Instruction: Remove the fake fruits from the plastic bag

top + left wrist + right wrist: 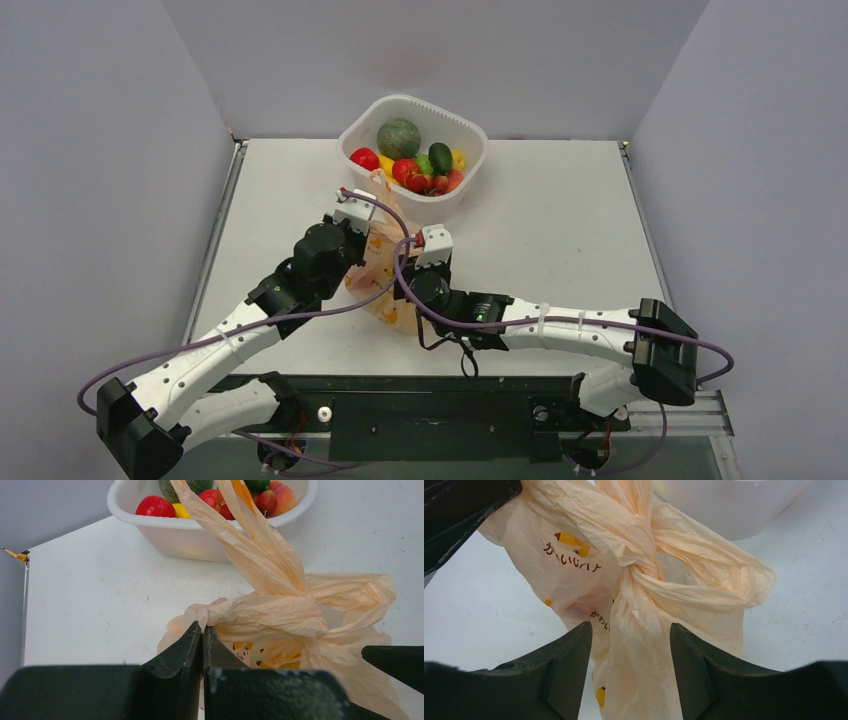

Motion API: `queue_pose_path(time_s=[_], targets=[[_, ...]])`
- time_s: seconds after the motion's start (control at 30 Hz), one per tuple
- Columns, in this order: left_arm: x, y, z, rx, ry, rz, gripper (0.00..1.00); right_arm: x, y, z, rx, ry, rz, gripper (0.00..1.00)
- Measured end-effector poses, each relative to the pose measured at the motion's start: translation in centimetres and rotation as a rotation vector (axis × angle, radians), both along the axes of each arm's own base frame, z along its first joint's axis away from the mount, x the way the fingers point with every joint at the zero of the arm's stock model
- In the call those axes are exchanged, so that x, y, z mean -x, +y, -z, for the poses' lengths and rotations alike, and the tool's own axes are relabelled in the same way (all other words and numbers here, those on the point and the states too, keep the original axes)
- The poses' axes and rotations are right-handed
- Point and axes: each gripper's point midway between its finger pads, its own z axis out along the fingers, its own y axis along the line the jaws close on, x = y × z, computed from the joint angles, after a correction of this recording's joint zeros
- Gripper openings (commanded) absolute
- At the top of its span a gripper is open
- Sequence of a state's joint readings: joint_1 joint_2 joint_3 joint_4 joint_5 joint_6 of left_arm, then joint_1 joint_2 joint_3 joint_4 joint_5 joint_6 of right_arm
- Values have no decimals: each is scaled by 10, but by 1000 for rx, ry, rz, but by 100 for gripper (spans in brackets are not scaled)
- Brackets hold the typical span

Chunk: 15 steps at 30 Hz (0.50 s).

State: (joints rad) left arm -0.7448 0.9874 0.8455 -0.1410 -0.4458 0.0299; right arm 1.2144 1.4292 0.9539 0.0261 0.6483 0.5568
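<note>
The peach-orange plastic bag [385, 262] lies on the table between both grippers, its handles twisted together. It also shows in the left wrist view [280, 615] and the right wrist view [639, 580]. My left gripper [203, 629] is shut on a fold of the bag's edge. My right gripper [630, 630] is open with its fingers on either side of the bag's twisted neck. Several small fake fruits [420, 172], red, yellow and green, lie in the white tub [460, 125]. A faint pinkish shape shows through the bag wall; nothing else inside it is visible.
The white tub [150, 527] stands at the back of the table, just beyond the bag, and also holds a large dark-green melon [398, 137]. Grey walls enclose the table on three sides. One bag handle reaches up to the tub's rim.
</note>
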Motion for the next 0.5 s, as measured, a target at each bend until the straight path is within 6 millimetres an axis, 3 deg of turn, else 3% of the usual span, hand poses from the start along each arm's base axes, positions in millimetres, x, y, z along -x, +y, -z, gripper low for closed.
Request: queue_pose_path(time_s=[0.17,0.27,0.4,0.5], targets=[[-1,-1,-3,14,-10,-1,0,-8,0,-1,14,-19,47,29],[-1,-1,-4,16,-12,-1,0,-11,-3,2,28,-29,74,27],[-2,-1,-3,15,-12,-3,0,-14,-6,3,40,-38,101,44],[-2,-2,-3,13,-10,-3,0,-16,-8,2,43,-45,114,36]])
